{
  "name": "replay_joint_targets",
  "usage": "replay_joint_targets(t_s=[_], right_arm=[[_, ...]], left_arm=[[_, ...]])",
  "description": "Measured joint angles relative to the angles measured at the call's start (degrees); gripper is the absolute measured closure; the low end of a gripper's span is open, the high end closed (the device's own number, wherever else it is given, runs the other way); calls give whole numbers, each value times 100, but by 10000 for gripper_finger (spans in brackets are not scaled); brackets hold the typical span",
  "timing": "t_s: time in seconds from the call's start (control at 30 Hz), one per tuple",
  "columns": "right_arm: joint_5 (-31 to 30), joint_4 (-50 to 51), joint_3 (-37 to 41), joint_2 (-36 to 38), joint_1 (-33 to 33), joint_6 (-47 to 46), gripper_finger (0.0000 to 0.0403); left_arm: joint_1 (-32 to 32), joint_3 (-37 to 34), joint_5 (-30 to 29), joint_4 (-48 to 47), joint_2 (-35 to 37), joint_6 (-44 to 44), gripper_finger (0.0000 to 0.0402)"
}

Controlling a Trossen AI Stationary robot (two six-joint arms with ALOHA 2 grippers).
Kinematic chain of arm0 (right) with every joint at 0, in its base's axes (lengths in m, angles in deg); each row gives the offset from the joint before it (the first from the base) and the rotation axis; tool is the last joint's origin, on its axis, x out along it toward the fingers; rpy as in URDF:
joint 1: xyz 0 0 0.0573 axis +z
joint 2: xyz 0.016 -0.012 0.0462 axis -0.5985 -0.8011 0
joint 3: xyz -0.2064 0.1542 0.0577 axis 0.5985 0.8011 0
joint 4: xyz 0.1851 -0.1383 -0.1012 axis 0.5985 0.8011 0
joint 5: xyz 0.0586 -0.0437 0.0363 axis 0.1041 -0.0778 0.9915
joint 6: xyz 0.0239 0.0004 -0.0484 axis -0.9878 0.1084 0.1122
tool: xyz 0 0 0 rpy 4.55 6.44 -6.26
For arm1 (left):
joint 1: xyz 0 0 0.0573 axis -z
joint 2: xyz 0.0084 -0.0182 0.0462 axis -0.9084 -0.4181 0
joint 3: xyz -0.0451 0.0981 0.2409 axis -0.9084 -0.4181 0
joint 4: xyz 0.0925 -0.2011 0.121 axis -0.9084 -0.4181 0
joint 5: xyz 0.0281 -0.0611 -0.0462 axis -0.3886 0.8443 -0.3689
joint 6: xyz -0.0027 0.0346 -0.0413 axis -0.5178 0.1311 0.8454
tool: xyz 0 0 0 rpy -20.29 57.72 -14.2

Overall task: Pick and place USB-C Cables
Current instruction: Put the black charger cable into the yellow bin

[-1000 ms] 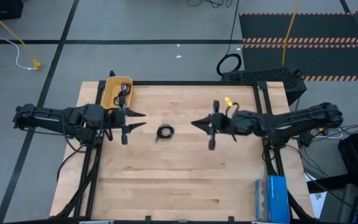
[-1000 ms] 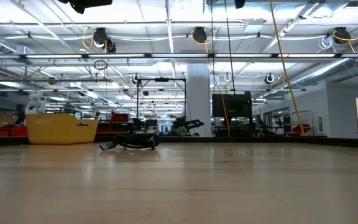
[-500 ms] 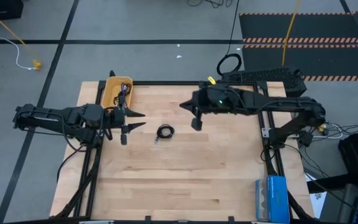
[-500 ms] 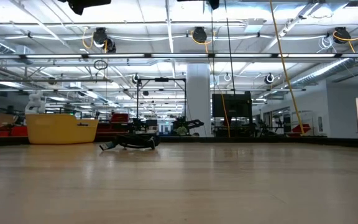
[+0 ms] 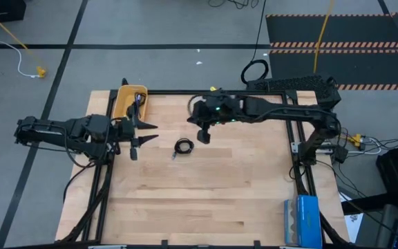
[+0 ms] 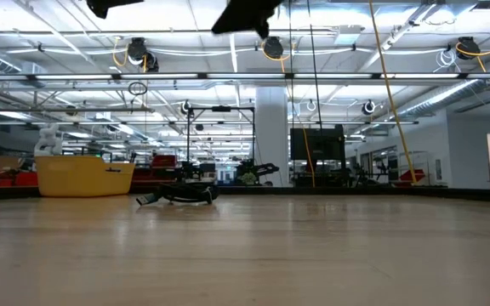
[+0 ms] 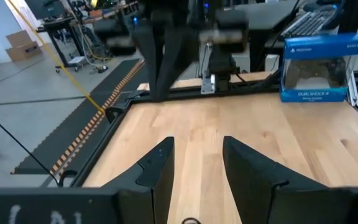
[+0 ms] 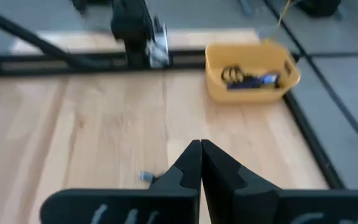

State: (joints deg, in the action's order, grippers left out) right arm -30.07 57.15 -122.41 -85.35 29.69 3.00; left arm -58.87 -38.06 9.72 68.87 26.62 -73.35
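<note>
Coiled cable [image 5: 183, 146]: light, limp, springy; likely best pinched across the bundled loop.
Right gripper [image 5: 204, 136]: fingers pressed together, empty, high above the table.
Left gripper [image 5: 142, 134]: fingers apart, empty.
Yellow bin [image 5: 121, 101]: two cables inside.

Blue boxed game controller [image 5: 301, 220] at table [image 5: 206, 207] corner.

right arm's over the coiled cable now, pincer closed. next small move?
Probably open the right pincer before descending. Its fingers are shut, hovering high above the table and the coiled black cable, which still lies loose on the wood outside the yellow bin. Shut fingers cannot straddle the coil. The left pincer waits open beside the bin.
</note>
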Motion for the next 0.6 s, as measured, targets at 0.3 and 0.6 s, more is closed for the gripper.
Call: replay_joint_targets(t_s=[0.3,0.6], right_arm=[[11,185,11,-1082,-131,82,403],[810,91,12,-2002,-154,239,403]], left_arm=[[0,0,-4,-452,-4,242,261],[0,0,-15,-689,-4,293,261]])
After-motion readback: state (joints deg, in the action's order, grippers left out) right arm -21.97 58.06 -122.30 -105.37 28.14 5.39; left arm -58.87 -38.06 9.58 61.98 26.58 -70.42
